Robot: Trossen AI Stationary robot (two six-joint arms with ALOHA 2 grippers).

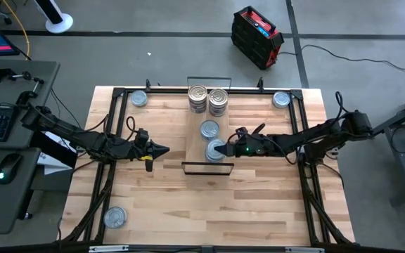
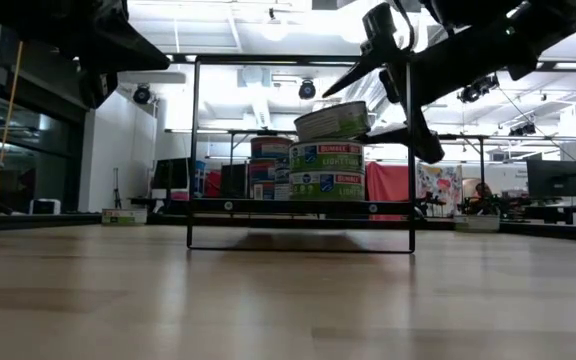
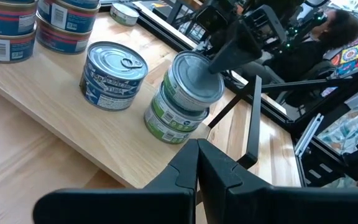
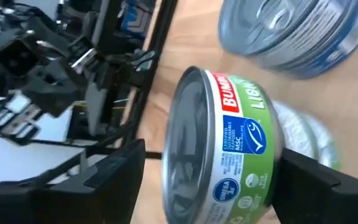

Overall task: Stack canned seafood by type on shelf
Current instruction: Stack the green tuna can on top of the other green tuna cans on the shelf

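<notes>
- Meanwhile the right gripper [image 1: 220,149], fingers apart, straddled a tilted green-labelled round tin [image 2: 333,121] atop the green stack on the light-wood shelf [image 1: 195,137].
- Left gripper [image 1: 162,149] hung shut above the tabletop [image 1: 259,204].

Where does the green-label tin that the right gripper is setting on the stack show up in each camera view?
High: green-label tin at the shelf's near end, under the right gripper.
Low: tilted atop the green stack.
Left wrist: top of the two-tin stack.
Right wrist: centre, between the fingers.
Shared landmark: the blue tin beside it.
</notes>
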